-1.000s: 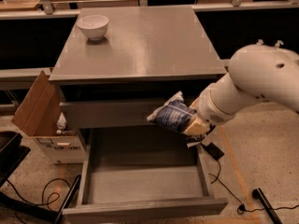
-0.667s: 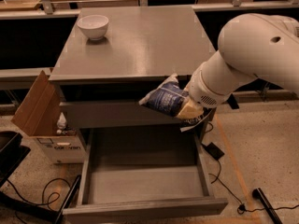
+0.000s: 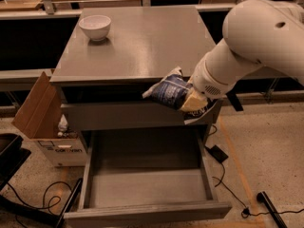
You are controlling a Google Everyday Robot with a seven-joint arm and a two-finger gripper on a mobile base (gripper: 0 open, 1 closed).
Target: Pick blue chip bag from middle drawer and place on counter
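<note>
My gripper (image 3: 192, 101) is shut on the blue chip bag (image 3: 168, 90), a crinkly dark-blue foil bag with white print. It holds the bag in the air at the counter's front edge, to the right of centre, above the open middle drawer (image 3: 147, 186). The bag tilts with its free end pointing left. The drawer is pulled fully out and its grey floor is bare. The grey counter (image 3: 137, 46) lies just behind and above the bag. My white arm comes in from the upper right.
A white bowl (image 3: 95, 26) stands at the counter's back left. An open cardboard box (image 3: 45, 122) sits on the floor left of the cabinet. Cables and a small black adapter (image 3: 218, 153) lie on the floor to the right.
My gripper has lifted the blue chip bag up and to the left, from beside the drawer fronts to the level of the counter's front edge.
</note>
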